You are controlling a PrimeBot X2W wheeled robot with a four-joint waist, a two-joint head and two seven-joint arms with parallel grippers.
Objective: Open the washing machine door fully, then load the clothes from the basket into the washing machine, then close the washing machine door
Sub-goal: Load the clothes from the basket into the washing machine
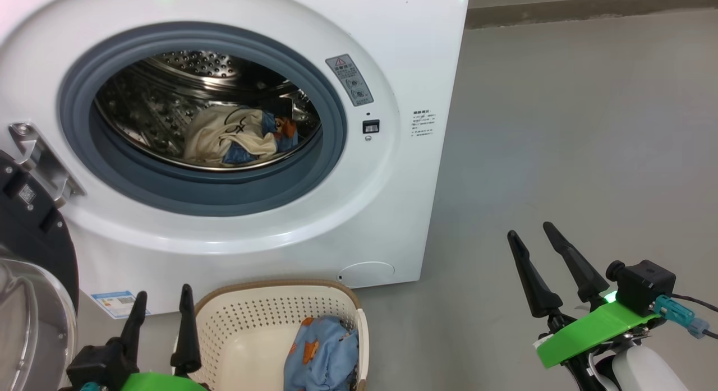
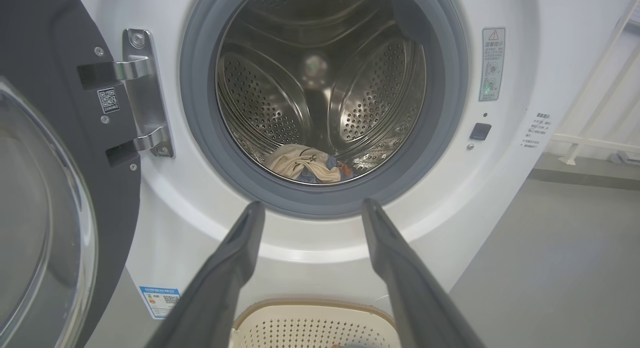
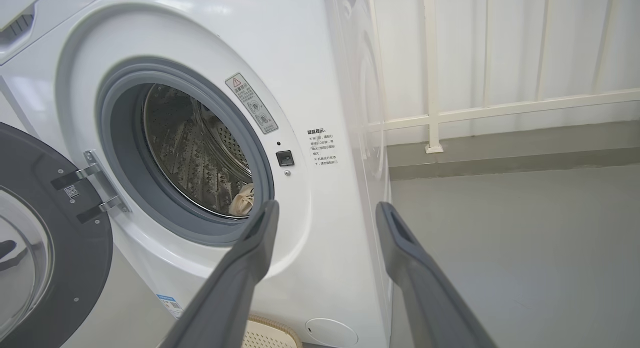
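Currently, the washing machine door (image 1: 33, 239) is seen swung out to the left on its metal hinge (image 1: 42, 161). Some of the clothes (image 1: 230, 136) are already lodged at the bottom of the steel drum (image 1: 168, 71). One light blue garment (image 1: 322, 352) with orange prints is left in the basket (image 1: 241, 318), which is set on the floor (image 1: 561, 127) just in front of the washing machine (image 1: 392, 71). The left gripper (image 1: 162, 291) is held empty beside the basket's left rim, its fingers spread; the right gripper (image 1: 530, 230) is likewise spread and empty, well apart over bare floor. Loading is therefore judged unfinished. Should the blue garment be pinched by a thin fold only, it could be lost on the way up and dropped short of the opening. A trailing edge could be snagged on the woven-look rim, so that the light basket is dragged or tipped. If the fabric is released too near the mouth, it could be draped over the grey-blue gasket (image 1: 196, 197) and trapped when the door is shut, so that the latch is not engaged. The open door could also be knocked by a wide swing of the left arm.
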